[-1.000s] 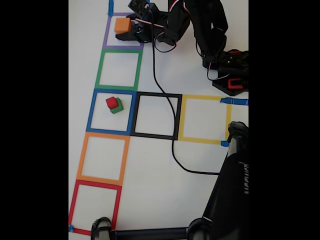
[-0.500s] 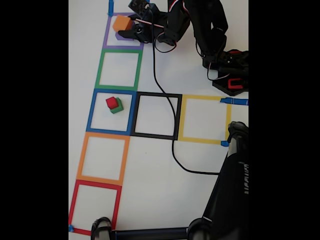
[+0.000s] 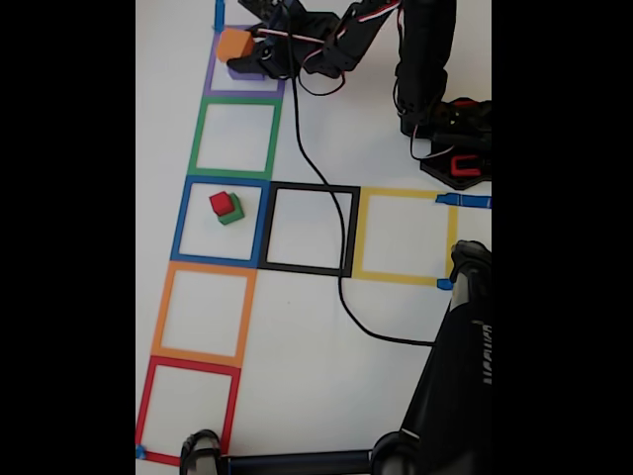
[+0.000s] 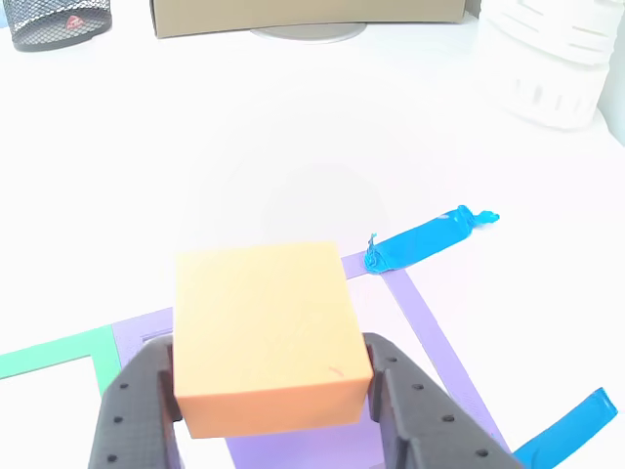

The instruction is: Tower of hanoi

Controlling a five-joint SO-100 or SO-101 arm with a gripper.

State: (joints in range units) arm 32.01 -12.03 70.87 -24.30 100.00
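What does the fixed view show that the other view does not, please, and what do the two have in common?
Fixed view alone: the red cube stacked on the green cube inside the blue tape square, plus the black cable trailing over the table.

Other view alone: a mesh basket, a cardboard box and a white ribbed container along the far edge.

Shared: the hand shut on the orange cube, held above the purple cube.

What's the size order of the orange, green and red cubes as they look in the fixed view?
1. orange cube, held in the gripper and raised, so nearer the camera; part of its lead may be that
2. green cube, partly covered
3. red cube, sitting on the green one
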